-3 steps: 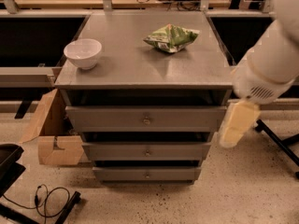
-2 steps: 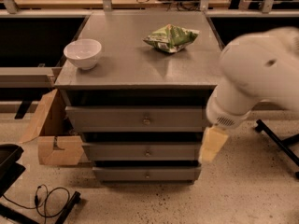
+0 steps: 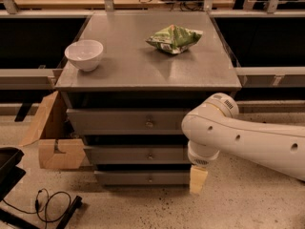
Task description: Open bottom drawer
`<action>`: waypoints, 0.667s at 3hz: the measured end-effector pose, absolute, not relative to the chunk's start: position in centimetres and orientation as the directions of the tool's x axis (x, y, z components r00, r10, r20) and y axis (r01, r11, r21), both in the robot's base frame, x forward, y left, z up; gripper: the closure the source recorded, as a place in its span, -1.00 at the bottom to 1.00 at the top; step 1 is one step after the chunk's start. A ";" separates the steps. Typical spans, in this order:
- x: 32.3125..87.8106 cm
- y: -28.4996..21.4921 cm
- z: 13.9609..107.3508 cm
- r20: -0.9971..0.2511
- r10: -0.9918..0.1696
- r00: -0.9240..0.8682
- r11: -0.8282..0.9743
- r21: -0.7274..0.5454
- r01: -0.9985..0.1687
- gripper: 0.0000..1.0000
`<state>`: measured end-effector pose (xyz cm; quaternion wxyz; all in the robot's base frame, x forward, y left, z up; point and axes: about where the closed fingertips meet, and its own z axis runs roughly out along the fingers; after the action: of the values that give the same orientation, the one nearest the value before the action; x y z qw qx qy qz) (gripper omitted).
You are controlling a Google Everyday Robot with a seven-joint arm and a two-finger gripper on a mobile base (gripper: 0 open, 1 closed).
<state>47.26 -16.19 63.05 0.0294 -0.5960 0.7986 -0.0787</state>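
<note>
The bottom drawer (image 3: 138, 177) is the lowest, slimmest grey front of three in the cabinet, with a small round metal knob (image 3: 150, 179). It is shut, flush under the middle drawer (image 3: 136, 154). My white arm comes in from the right and bends down in front of the cabinet's lower right corner. My gripper (image 3: 198, 180) hangs from it with its tan fingers pointing down, level with the bottom drawer's right end and to the right of the knob.
On the cabinet top (image 3: 143, 61) stand a white bowl (image 3: 84, 54) and a green snack bag (image 3: 174, 38). The top drawer (image 3: 126, 122) is shut. A cardboard box (image 3: 53, 140) leans at the cabinet's left. A cable (image 3: 45, 202) lies on the floor.
My arm has swung left and down across the cabinet front. The gripper has dropped from the level of the top two drawers to the bottom drawer's right end.
</note>
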 end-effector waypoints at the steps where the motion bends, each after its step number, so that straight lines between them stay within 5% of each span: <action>1: 47.3 -16.2 63.1 0.046 -0.957 -0.288 0.277 -0.161 -0.947 -1.00; 2: 47.5 -14.9 60.5 0.025 -0.961 -0.275 0.269 -0.146 -0.952 -1.00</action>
<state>47.49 -14.88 60.47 0.0343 -0.6009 0.7958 -0.0659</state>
